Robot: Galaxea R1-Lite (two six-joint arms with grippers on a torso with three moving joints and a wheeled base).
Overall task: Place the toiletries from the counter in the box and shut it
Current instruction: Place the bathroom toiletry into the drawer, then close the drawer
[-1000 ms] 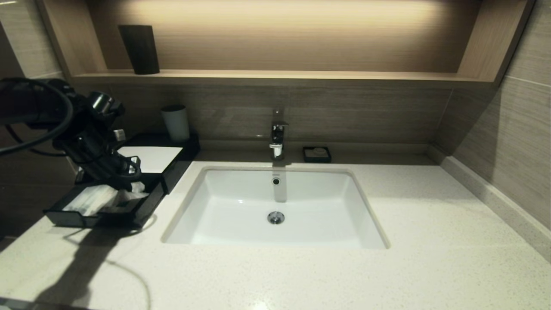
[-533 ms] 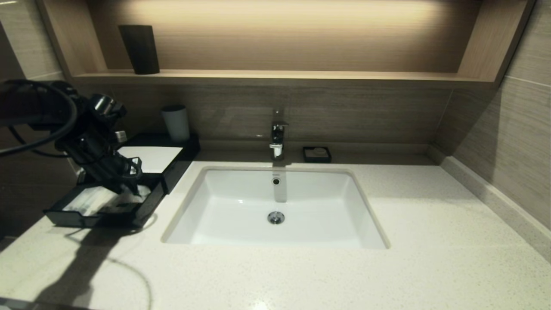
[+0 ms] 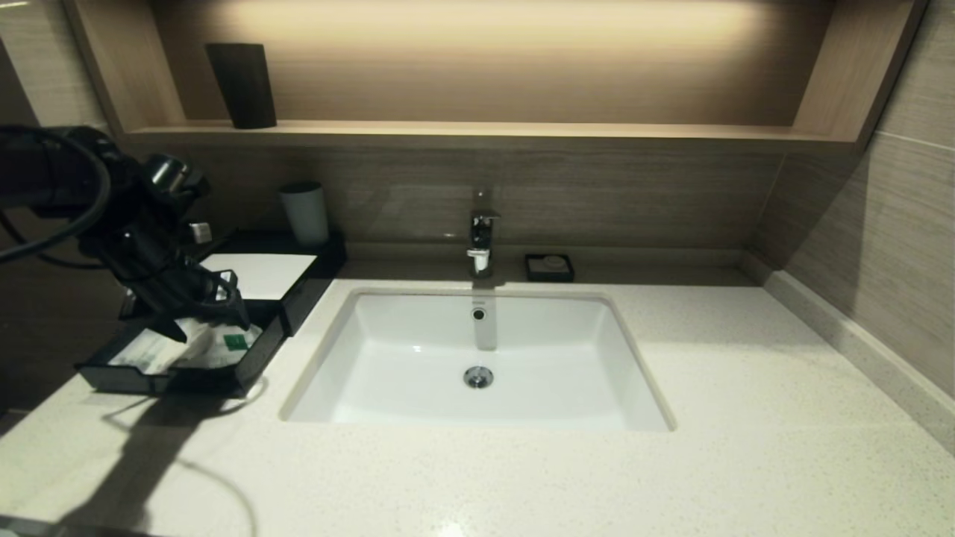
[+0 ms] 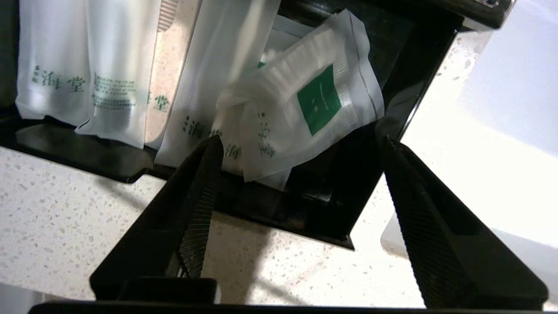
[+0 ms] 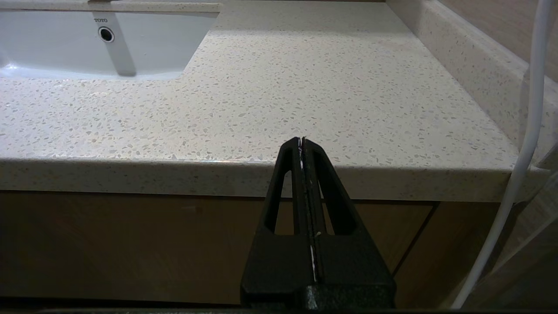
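The black box (image 3: pixel 307 292) with a white top panel stands at the counter's (image 3: pixel 522 462) left back, its drawer (image 3: pixel 250 364) pulled out toward me. The flat square packet (image 3: pixel 231 341) with a green label lies in the drawer on top of long slim packets (image 3: pixel 153 349). In the left wrist view the square packet (image 4: pixel 314 104) lies loose against the drawer's corner, with several long packets (image 4: pixel 113 65) beside it. My left gripper (image 3: pixel 210 322) hovers just above the drawer, open and empty (image 4: pixel 301 144). My right gripper (image 5: pixel 301 140) is shut and parked in front of the counter's front edge.
A white basin (image 3: pixel 418 350) with a faucet (image 3: pixel 481 235) sits mid-counter, just right of the drawer. A small black soap dish (image 3: pixel 549 267) stands behind it. A pale cup (image 3: pixel 304 212) stands on the box's back. A dark cup (image 3: pixel 242 84) is on the wooden shelf.
My left gripper has opened just above the drawer. The square packet it held over the drawer now lies free inside, green label showing.
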